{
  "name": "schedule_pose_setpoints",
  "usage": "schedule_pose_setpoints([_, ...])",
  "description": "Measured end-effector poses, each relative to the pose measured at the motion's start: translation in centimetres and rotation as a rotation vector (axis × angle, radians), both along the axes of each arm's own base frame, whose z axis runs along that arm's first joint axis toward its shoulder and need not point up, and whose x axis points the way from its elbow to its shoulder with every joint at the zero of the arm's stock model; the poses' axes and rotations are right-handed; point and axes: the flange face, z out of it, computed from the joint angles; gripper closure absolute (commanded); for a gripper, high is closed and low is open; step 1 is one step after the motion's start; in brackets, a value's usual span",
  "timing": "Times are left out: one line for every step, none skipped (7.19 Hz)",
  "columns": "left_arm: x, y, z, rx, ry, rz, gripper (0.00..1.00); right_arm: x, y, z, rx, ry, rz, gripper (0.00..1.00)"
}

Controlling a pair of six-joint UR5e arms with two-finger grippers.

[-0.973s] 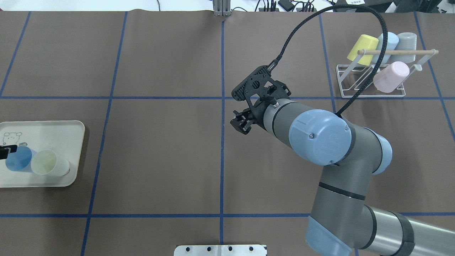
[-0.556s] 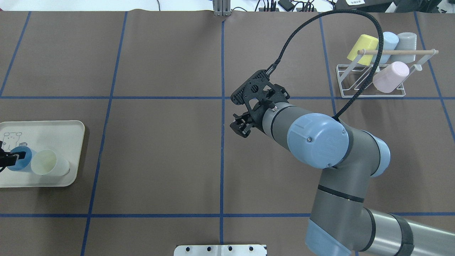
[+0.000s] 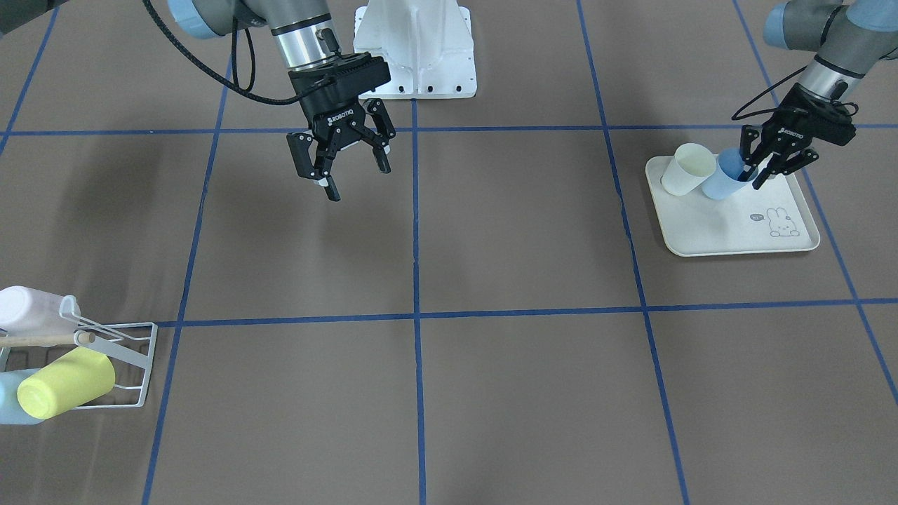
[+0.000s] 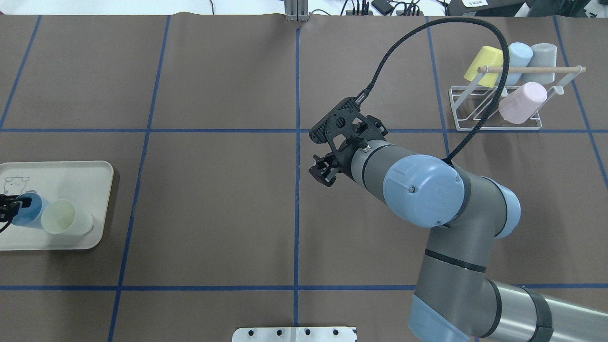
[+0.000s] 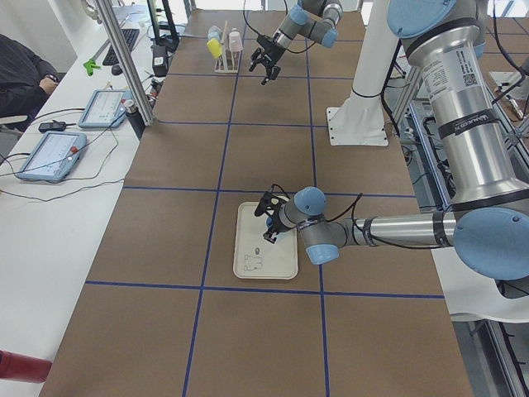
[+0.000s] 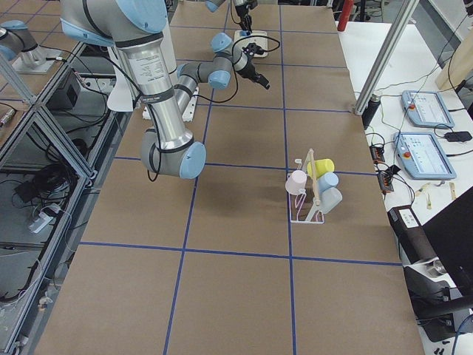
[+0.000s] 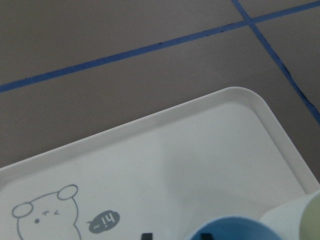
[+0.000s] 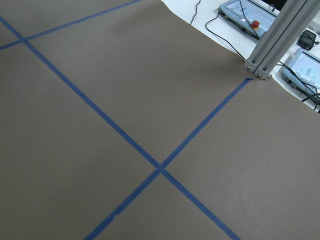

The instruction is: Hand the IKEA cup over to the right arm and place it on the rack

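Plastic, thin-walled and surely light, the blue cup (image 3: 726, 181) should be stiff enough for a rim pinch but slick, so I'd take its wall near the lip. It sits on the tray (image 3: 736, 235), just beside a cream cup (image 3: 686, 170). My left tool (image 3: 761, 170) straddles its rim, one finger inside; whether it is squeezing I cannot tell. My right tool (image 3: 349, 175) hangs spread wide and empty over the mid-worktop, well apart from the rack (image 4: 475, 124).

The black two-finger right tool (image 3: 354, 179) hangs pointing down, fingers spread wide; the left tool (image 3: 760, 168) tilts downward, its grip unclear.
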Motion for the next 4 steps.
schedule_pose_setpoints([0.1,-0.2,0.4,-0.001,-0.005,0.001,1.00,-0.2,0.0,0.2,-0.001,0.005,-0.001,0.01])
schedule_pose_setpoints([0.1,-0.3,0.5,-0.002,-0.008,0.000,1.00,-0.4,0.0,0.3,-0.003,0.008,-0.002,0.01])
schedule_pose_setpoints([-0.6,-0.7,0.4,-0.001,-0.009,-0.020,1.00,-0.6,0.0,0.4,-0.004,0.009,-0.003,0.01])
schedule_pose_setpoints([-2.3,-1.7,0.0,0.018,-0.008,-0.065,1.00,-0.8,0.0,0.4,-0.006,0.011,-0.004,0.01])
